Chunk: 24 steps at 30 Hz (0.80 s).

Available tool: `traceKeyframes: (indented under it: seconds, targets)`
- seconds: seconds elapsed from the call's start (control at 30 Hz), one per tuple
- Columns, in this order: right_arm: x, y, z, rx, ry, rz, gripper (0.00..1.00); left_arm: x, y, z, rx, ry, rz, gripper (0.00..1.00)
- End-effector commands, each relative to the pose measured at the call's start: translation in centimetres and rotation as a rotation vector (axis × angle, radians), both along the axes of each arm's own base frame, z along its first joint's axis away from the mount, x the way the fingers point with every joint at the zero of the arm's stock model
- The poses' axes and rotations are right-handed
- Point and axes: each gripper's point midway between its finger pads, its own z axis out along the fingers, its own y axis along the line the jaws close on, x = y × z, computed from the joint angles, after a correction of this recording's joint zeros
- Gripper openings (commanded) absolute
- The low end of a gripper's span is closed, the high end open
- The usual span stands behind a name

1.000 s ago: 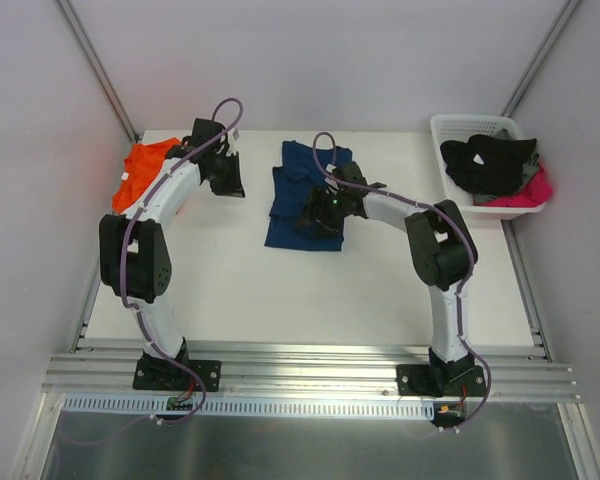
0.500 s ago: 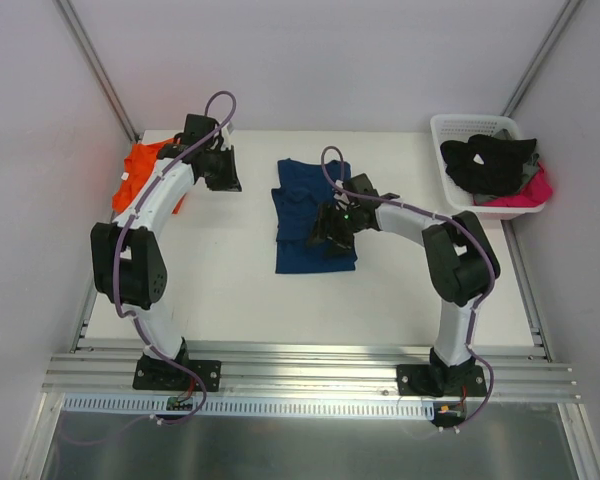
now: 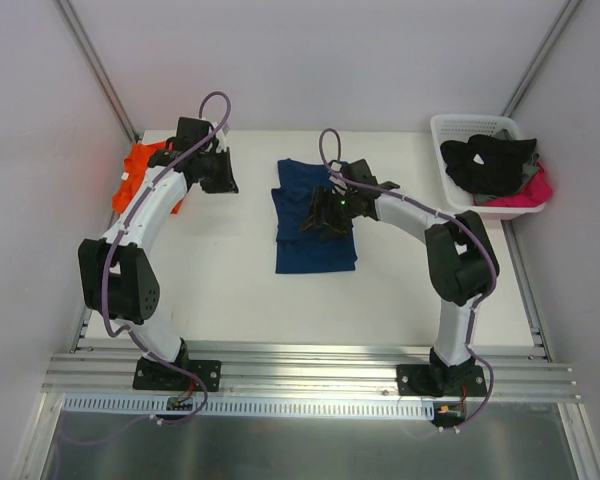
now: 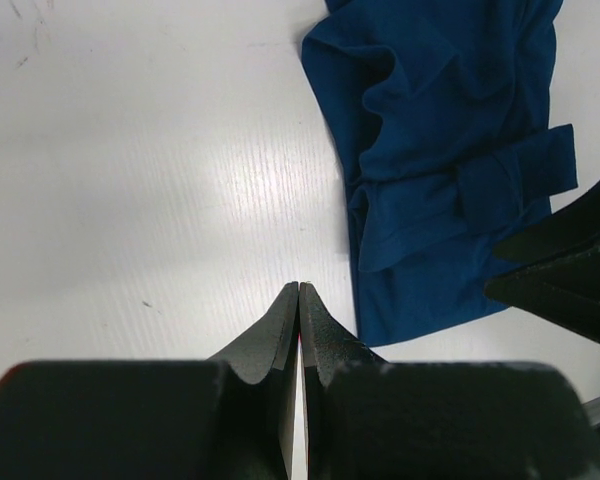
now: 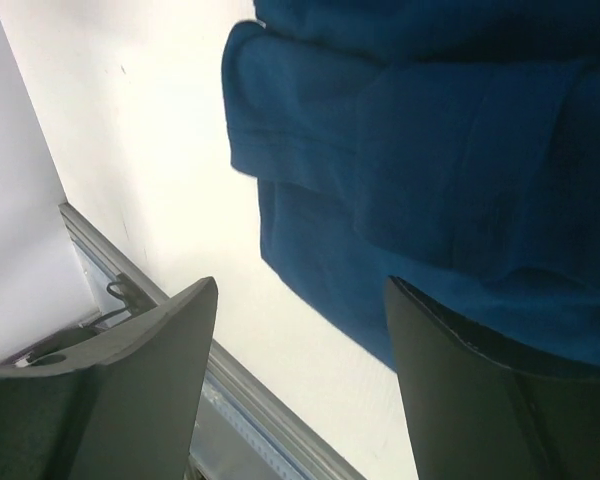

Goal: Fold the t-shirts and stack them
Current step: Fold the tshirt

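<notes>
- Two arms, top external view: the left gripper (image 3: 222,178) hangs over bare surface (image 3: 230,285) with its jaws pressed together and nothing between them. It sits between the orange t-shirt (image 3: 138,170), which lies bunched at the far left corner, and the navy t-shirt (image 3: 315,252), which lies folded into a long strip at mid-surface. The right gripper (image 3: 320,222) stands over the middle of the navy t-shirt. A white basket (image 3: 458,124) of dark and pink clothes sits at the far right.
- Left wrist view: the left gripper (image 4: 299,292) shows its tips shut flat against each other above white surface (image 4: 130,150). The navy t-shirt (image 4: 430,120) lies to the upper right, apart from the tips.
- Right wrist view: the right gripper (image 5: 300,288) has its jaws spread wide and holds nothing. One finger is over bare surface (image 5: 150,130), the other over the edge of the navy t-shirt (image 5: 430,130). Whether it touches the cloth cannot be told.
</notes>
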Motion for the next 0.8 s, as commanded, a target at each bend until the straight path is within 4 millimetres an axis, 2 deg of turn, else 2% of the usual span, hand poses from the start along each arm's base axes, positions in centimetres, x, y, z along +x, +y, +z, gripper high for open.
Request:
traceKeyframes:
  seconds: [0.0, 0.2, 0.3, 0.57, 0.7, 0.77]
  targets:
    - [1.5, 0.8, -0.3, -0.002, -0.036, 0.006, 0.72, -0.8, 1.2, 1.6, 0.034, -0.053, 0.006, 0.0]
    - [2.6, 1.2, -2.5, -0.027, -0.021, 0.004, 0.72, -0.9, 1.9, 1.6, 0.043, -0.057, 0.021, 0.0]
    - [3.2, 1.4, -2.4, -0.027, -0.034, 0.005, 0.72, -0.9, 2.0, 1.5, 0.035, -0.051, 0.029, 0.0]
    - [5.7, 1.5, 0.0, -0.008, -0.114, -0.027, 0.72, -0.6, 1.7, 0.8, 0.007, -0.02, 0.03, 0.0]
    - [8.0, 1.5, 1.6, 0.007, -0.171, -0.047, 0.72, -0.3, 1.7, 0.9, 0.008, -0.024, 0.035, 0.0]
    - [9.1, 1.3, 1.5, 0.003, -0.19, -0.061, 0.72, -0.4, 1.8, 1.0, 0.011, -0.028, 0.036, 0.0]
